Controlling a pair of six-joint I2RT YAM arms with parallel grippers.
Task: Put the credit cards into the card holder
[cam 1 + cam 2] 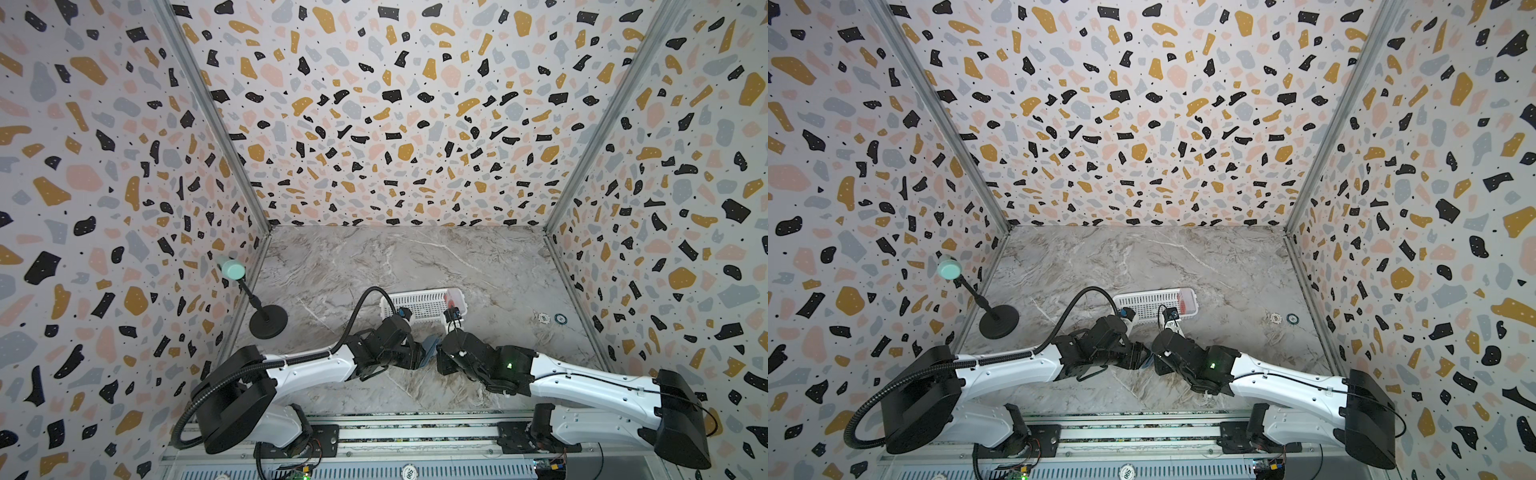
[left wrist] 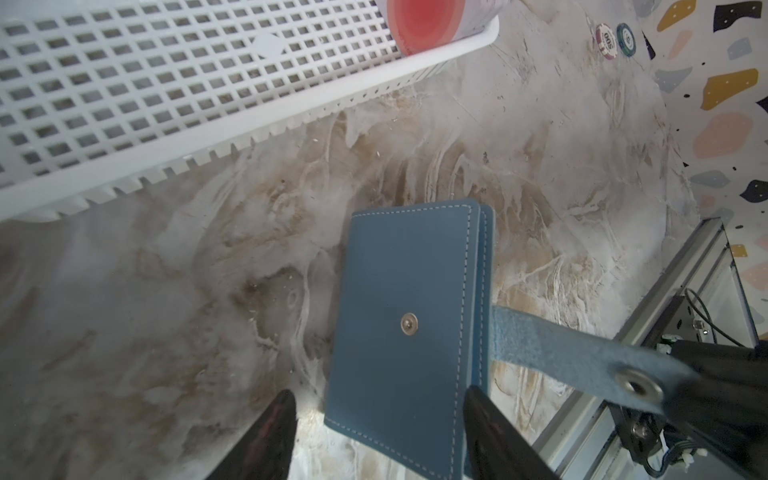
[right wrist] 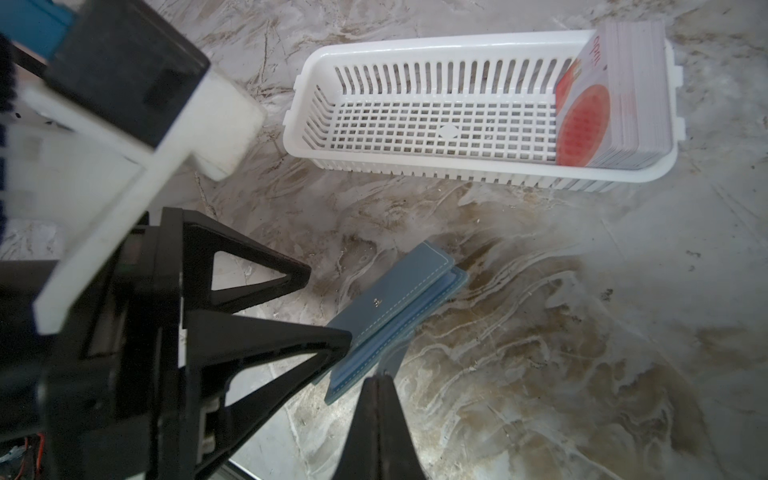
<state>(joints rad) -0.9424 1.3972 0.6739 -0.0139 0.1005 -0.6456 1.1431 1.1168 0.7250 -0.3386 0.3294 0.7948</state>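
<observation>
Since the card holder (image 2: 399, 311) hangs tilted by its tab w/ both covers together above the table (image 2: 166, 291), lower centre of the left wrist view, I judge the task barely begun: nothing looks loaded yet.

Cards (image 3: 602, 104): one stack, standing on edge at the right end of the white basket (image 3: 457, 40), upper right of the right wrist view. None lie on the table or in either gripper.

Left gripper (image 2: 378, 390): jaws apart, straddling the holder's near end. One finger is at its right edge, the other is clear of its left edge, so no grip.

Right gripper (image 3: 376, 380): jaws closed, pinching the end of the snap tab (image 2: 561, 353), which runs out to the lower right. The tab is unsnapped and the stud on the cover is bare.

Left to do, approx.: open the cover, fetch cards from the basket, slide them into the pockets. The pockets aren't visible from here.
</observation>
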